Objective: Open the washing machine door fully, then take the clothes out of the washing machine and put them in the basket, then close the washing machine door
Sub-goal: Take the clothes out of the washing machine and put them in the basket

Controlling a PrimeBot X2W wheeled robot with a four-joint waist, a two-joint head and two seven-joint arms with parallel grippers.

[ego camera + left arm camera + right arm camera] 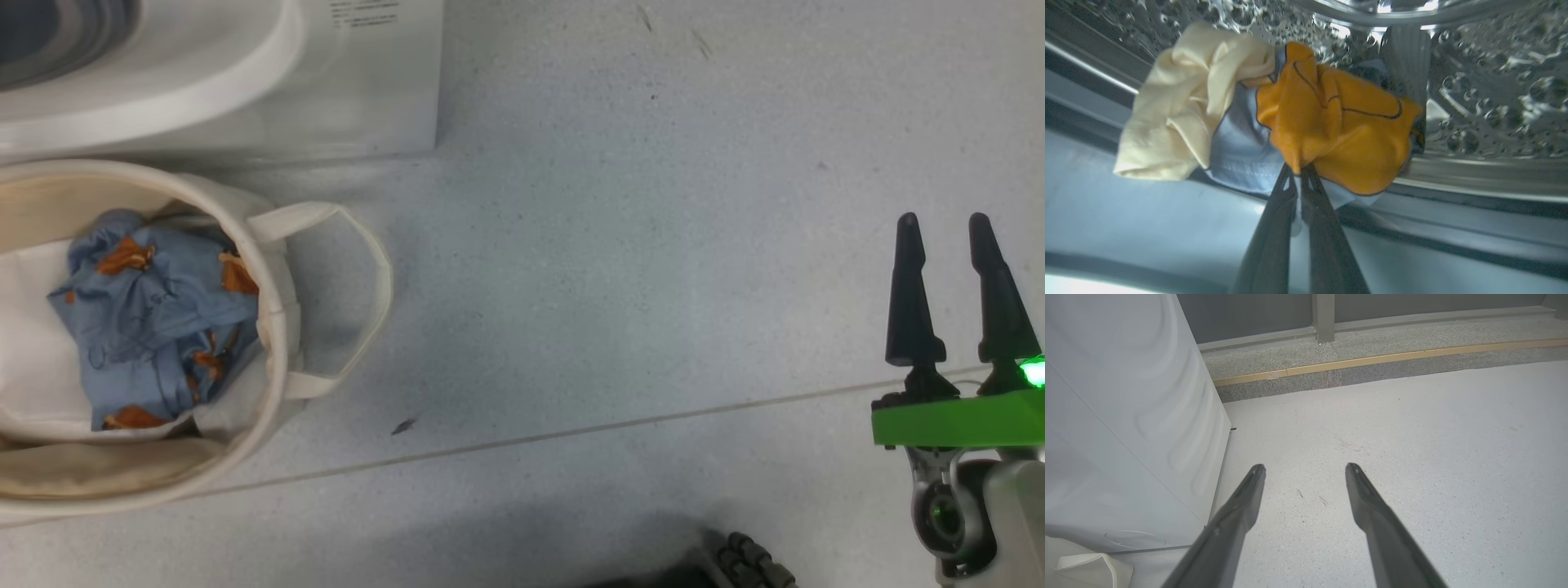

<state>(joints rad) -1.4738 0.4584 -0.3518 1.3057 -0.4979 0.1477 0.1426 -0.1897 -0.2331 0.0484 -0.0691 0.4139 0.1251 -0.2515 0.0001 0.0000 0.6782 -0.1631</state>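
The left claw (1300,173) is closed on the clothes (1331,122); its two dark fingers (1274,228) pinch a fold of orange fabric with black outlines, and the light-blue and cream parts of the same bundle spread to the left of the pinch. The bundle is inside the washing machine (359,90), in front of the shiny perforated drum wall (1494,102); whether it rests on the drum or hangs free, I cannot tell.

The right claw (943,224) is open and holds nothing; its fingers (1241,514) stand apart above the grey floor (612,286), well to the right of the machine.

The basket (277,327) stands on the floor just on the near side of the machine, at the left; inside it a blue garment (155,318) with orange print lies crumpled on a white sheet (33,359); one looped handle (367,269) points to the right.
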